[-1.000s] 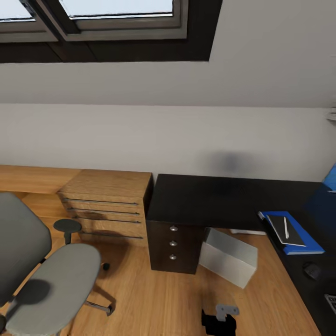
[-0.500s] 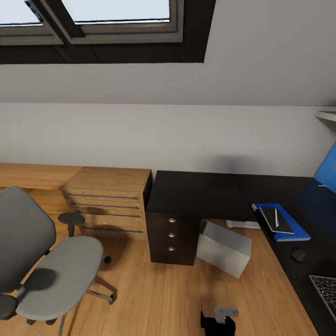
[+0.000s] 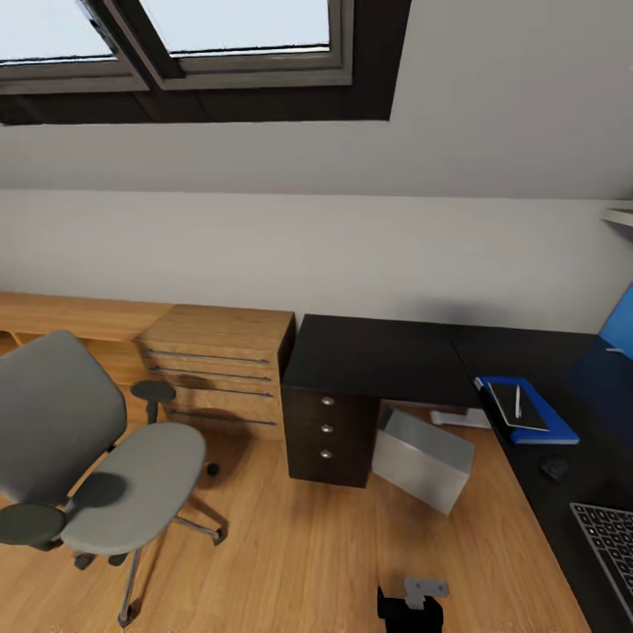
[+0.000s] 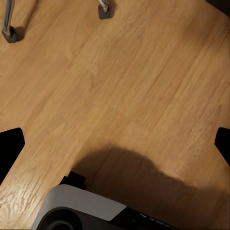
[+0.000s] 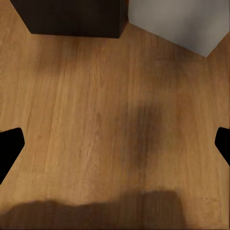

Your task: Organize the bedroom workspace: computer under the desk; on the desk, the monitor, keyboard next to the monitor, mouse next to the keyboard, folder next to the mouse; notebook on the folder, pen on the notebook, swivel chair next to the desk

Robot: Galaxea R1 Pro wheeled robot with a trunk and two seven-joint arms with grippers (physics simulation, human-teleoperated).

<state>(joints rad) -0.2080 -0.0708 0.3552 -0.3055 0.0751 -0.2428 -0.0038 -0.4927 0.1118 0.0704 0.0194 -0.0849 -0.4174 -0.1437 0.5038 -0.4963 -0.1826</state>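
Observation:
The grey swivel chair (image 3: 114, 479) stands on the floor at the left, apart from the black desk (image 3: 378, 360). Under the desk, a light-grey computer (image 3: 424, 459) sits tilted beside the drawer unit (image 3: 329, 431). On the desk's right wing lies the blue folder (image 3: 554, 431), with the dark notebook (image 3: 512, 409) and white pen (image 3: 518, 401) on top. Nearer me are the mouse (image 3: 554, 469) and the keyboard (image 3: 613, 538). The monitor is partly in view. My left gripper (image 4: 115, 143) and right gripper (image 5: 115, 143) hang open over bare floor.
A light-wood drawer chest (image 3: 220, 369) stands left of the desk. The monitor's blue screen is at the right edge. Chair base legs (image 4: 9, 28) show in the left wrist view. The drawer unit (image 5: 72, 17) and the computer (image 5: 182, 24) show in the right wrist view.
The head camera has shifted, so the chair shows more fully and the keyboard comes further into view. Nothing on the desk or floor has moved.

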